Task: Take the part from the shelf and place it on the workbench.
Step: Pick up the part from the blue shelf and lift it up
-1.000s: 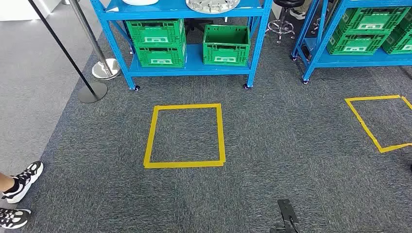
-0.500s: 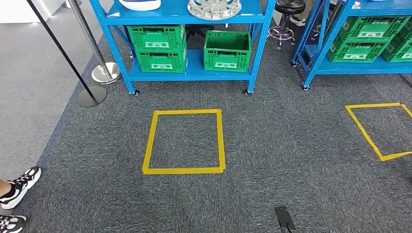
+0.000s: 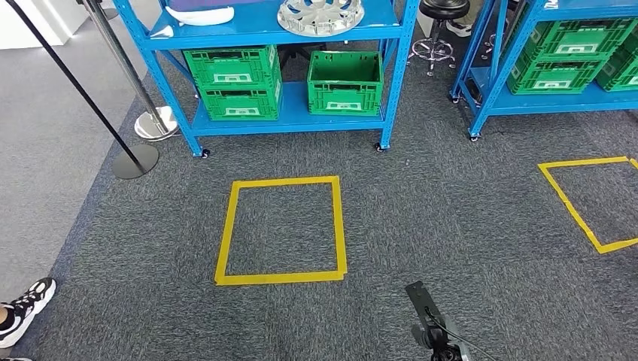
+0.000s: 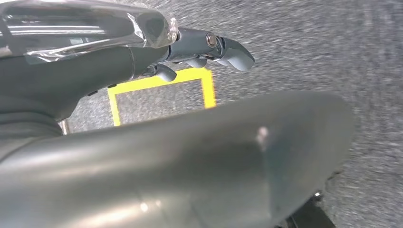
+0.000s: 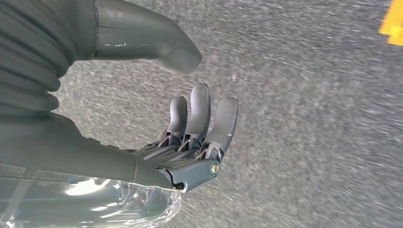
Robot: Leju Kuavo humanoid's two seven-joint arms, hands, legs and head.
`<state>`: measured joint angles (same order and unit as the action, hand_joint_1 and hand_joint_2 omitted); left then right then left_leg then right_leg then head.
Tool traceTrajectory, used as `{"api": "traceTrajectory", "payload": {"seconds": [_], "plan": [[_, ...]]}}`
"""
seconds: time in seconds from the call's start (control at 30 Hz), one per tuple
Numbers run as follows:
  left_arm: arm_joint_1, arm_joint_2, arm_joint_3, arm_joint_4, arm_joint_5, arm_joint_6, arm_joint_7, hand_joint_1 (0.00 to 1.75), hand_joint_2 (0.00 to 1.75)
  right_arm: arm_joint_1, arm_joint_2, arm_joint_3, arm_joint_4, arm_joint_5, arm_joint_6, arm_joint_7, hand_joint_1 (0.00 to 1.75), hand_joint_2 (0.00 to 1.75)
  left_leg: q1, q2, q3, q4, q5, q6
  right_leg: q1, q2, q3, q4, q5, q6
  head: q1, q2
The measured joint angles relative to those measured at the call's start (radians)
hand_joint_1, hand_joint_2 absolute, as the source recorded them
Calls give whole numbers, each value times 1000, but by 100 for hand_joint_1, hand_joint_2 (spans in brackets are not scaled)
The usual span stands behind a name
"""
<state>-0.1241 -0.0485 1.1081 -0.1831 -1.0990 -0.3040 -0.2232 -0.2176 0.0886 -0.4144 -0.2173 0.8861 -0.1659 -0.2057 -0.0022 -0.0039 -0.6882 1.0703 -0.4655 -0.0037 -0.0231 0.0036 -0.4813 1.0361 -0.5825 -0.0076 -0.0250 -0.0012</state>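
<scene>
The part [image 3: 320, 16], a round silver disc, lies flat on the top board of the blue shelf [image 3: 391, 75], well ahead of me; my left hand [image 4: 209, 47] and right hand [image 5: 195, 137] hang empty, fingers loosely apart, neither plainly nearer.

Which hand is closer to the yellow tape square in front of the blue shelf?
Left, probably. The left hand hangs with the yellow tape square just past its fingers; the right hand hangs over carpet, with tape far off.

No legible txt or labels.
</scene>
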Motion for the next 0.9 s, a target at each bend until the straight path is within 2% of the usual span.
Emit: {"api": "traceTrajectory", "payload": {"seconds": [0.03, 0.07, 0.13, 0.17, 0.2, 0.23, 0.27, 0.3, 0.33, 0.37, 0.4, 0.43, 0.5, 0.53, 0.57, 0.6, 0.67, 0.73, 0.77, 0.83, 0.87, 0.9], "plan": [[0, 1, -1, 0, 0, 0, 0, 0, 0, -1, 0, 2, 0, 0, 0, -1, 175, 175, -4, 1, 11, -30, 30, 5, 1, 1, 9, -6, -10, 5, 0, 0], [0, 2, -1, -1, 0, 0, 0, 0, 0, -1, 0, 3, -1, 0, 0, -2, 175, 175, -7, 0, 17, -41, 36, 9, 1, 2, 20, -8, -11, 12, -1, 0], [0, 2, -2, -2, 0, 0, 0, 0, 0, -3, 0, 5, -3, 0, -1, -4, 175, 175, -6, -3, 45, -53, 23, 18, 1, 3, 31, 4, 1, 27, -1, 0], [-1, 3, -3, -2, 0, 0, 0, 0, 0, -5, 0, 7, -5, 2, -3, -6, 175, 175, -4, -5, 61, -60, 18, 25, 1, 2, 20, 40, 16, 31, 0, 0], [-1, 3, -3, -2, 0, 0, 0, 0, 0, -8, 0, 10, -6, 9, -10, -12, 175, 175, -2, -6, 79, -65, 11, 31, 1, 1, -6, 89, 25, 33, 1, 0], [-1, 3, -3, -2, -1, 0, -1, 0, 0, -13, 0, 16, -7, 32, -28, -21, 175, 175, -1, -7, 92, -68, 1, 35, 1, 0, -47, 151, 24, 34, 2, 0], [-1, 2, -3, -2, -1, -1, -2, 0, 0, -22, -1, 27, -8, 67, -56, -31, 175, 175, -1, -8, 105, -69, -10, 38, 2, 1, -93, 209, 8, 35, 4, 0], [-2, 2, -4, -2, -2, -2, -3, 0, 0, -39, -1, 47, -11, 115, -89, -41, 175, 175, -2, -9, 116, -69, -22, 40, 3, 1, -138, 250, -26, 36, 5, 0], [-4, 2, -4, -2, -4, -3, -3, 0, 0, -68, -1, 73, -16, 171, -122, -45, 175, 175, -3, -9, 129, -69, -35, 40, 3, 1, -176, 270, -66, 38, 5, 0], [-8, 2, -4, -2, -5, -4, 0, 0, 0, -110, 0, 106, -22, 231, -152, -41, 175, 175, -4, -9, 143, -69, -47, 40, 4, 1, -203, 264, -98, 39, 6, 0], [-14, 2, -5, -2, -6, -6, 2, 0, 0, -161, 2, 145, -30, 297, -178, -28, 175, 175, -6, -8, 159, -69, -60, 39, 5, 1, -218, 236, -108, 37, 6, 0], [-21, 1, -6, -2, -5, -7, 4, 0, 0, -218, 4, 190, -36, 370, -200, -9, 175, 175, -7, -7, 176, -69, -74, 38, 6, 1, -222, 187, -81, 33, 6, 0], [-31, 1, -11, -2, 0, -10, 5, 0, 0, -329, 12, 299, -46, 513, -227, 29, 175, 175, -9, -8, 204, -68, -102, 32, 9, 1, -216, 77, 64, 23, 5, 0], [-35, 0, -13, -2, 5, -10, 6, 0, 0, -379, 20, 357, -52, 570, -231, 42, 175, 175, -9, -9, 214, -69, -114, 26, 13, 2, -210, 42, 126, 18, 3, 0], [-38, 0, -15, -2, 9, -11, 7, 0, 0, -423, 32, 413, -61, 613, -232, 51, 175, 175, -9, -10, 222, -70, -121, 20, 16, 3, -205, 24, 163, 13, 3, 0], [-40, 0, -15, -3, 14, -10, 9, 0, 0, -464, 45, 466, -71, 642, -234, 57, 175, 175, -8, -12, 225, -66, -120, 13, 18, 3, -198, 19, 163, 7, 1, 0], [-43, 0, -16, -4, 22, -9, 14, 0, 0, -530, 76, 568, -94, 670, -239, 69, 175, 175, -5, -10, 194, -12, -90, 1, 16, 4, -175, 7, 150, -7, 0, 0], [-45, 3, -16, -4, 28, -8, 15, 0, 0, -570, 99, 656, -106, 674, -246, 79, 175, 175, -2, -7, 119, 104, -60, -12, 11, 4, -138, -9, 132, -17, -3, 0], [-45, 4, -17, -4, 29, -7, 15, 0, 0, -579, 106, 690, -111, 674, -251, 83, 175, 175, 1, -6, 77, 159, -68, -18, 9, 2, -118, -15, 121, -19, -5, 0], [-42, 6, -16, -4, 35, -8, 12, 0, 0, -585, 114, 746, -117, 674, -286, 90, 175, 175, 8, -5, 1, 215, -130, -27, 7, 2, -80, -23, 95, -18, -5, 0], [-40, 6, -16, -4, 38, -8, 8, 0, 0, -587, 115, 779, -122, 674, -314, 98, 175, 175, 12, -4, -24, 211, -161, -31, 4, 2, -59, -24, 80, -17, -5, 0], [-38, 6, -16, -4, 41, -9, 4, 0, 0, -590, 116, 818, -126, 674, -343, 109, 175, 175, 16, -3, -37, 184, -171, -35, 1, 3, -38, -25, 63, -14, -5, 0]]}}
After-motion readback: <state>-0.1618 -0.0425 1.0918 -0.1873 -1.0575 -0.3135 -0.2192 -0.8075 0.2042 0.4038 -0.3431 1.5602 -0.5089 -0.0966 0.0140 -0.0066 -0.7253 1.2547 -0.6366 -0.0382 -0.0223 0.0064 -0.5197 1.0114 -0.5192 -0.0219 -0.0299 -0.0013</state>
